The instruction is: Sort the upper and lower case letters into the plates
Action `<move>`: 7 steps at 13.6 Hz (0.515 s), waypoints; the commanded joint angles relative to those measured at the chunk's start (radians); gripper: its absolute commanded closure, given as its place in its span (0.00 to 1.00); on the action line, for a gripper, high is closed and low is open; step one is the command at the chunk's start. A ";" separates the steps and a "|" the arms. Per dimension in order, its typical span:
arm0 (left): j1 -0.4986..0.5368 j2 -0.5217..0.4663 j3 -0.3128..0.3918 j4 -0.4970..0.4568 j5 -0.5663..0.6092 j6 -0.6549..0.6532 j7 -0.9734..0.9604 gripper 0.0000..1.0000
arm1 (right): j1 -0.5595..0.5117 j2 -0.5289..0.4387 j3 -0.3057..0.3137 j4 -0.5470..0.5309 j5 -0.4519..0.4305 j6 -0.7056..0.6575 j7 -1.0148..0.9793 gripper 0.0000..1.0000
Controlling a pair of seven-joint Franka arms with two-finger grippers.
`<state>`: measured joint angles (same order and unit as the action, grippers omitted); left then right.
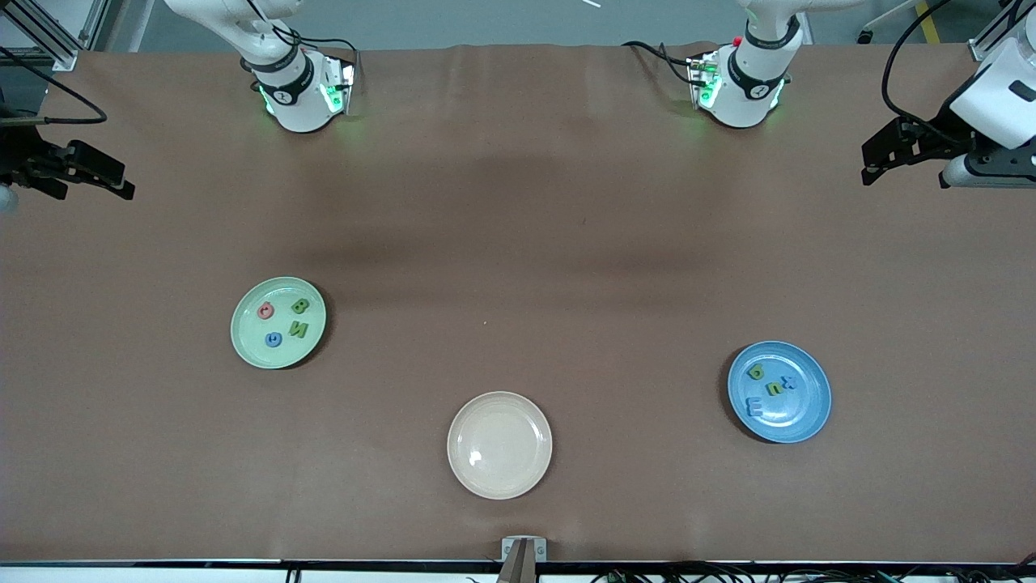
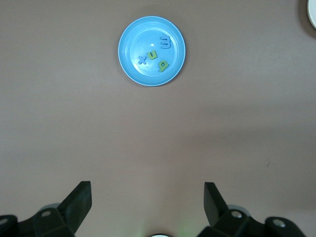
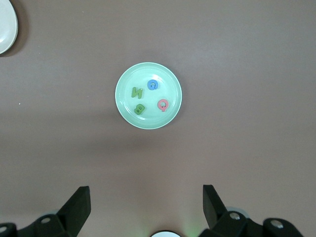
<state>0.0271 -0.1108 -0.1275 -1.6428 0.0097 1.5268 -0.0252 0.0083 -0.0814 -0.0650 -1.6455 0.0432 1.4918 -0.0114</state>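
The pale mint plate (image 1: 243, 344) lies toward the right arm's end and holds several letters: a pink one (image 1: 265, 309), a blue one (image 1: 273, 339) and two green ones (image 1: 300, 306). The blue plate (image 1: 801, 421) lies toward the left arm's end and holds several letters: two green (image 1: 757, 372) and two blue (image 1: 754, 406). My left gripper (image 1: 872, 166) is open and empty, high over the table's edge, well away from the blue plate (image 2: 133, 39). My right gripper (image 1: 121, 182) is open and empty at the other edge, well away from the mint plate (image 3: 127, 81).
A cream-beige plate (image 1: 499, 444) with nothing on it lies between the two plates, nearer the front camera. Both arm bases (image 1: 299, 89) stand along the table's edge farthest from the front camera. The brown table top (image 1: 518, 243) shows no loose letters.
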 commanded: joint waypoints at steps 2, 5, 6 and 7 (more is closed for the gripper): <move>0.004 0.005 0.008 0.043 -0.017 -0.020 0.019 0.00 | -0.024 -0.038 0.022 -0.040 -0.011 0.015 -0.010 0.00; 0.001 0.005 0.008 0.050 -0.017 -0.020 0.011 0.00 | -0.024 -0.038 0.021 -0.039 -0.017 0.016 -0.013 0.00; 0.001 0.005 0.008 0.050 -0.019 -0.020 0.011 0.00 | -0.024 -0.038 0.022 -0.039 -0.025 0.016 -0.013 0.00; 0.001 0.005 0.008 0.049 -0.019 -0.020 0.010 0.00 | -0.024 -0.038 0.022 -0.039 -0.038 0.016 -0.013 0.00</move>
<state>0.0279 -0.1108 -0.1240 -1.6150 0.0096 1.5267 -0.0252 0.0082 -0.0817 -0.0641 -1.6455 0.0314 1.4928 -0.0116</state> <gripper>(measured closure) 0.000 0.000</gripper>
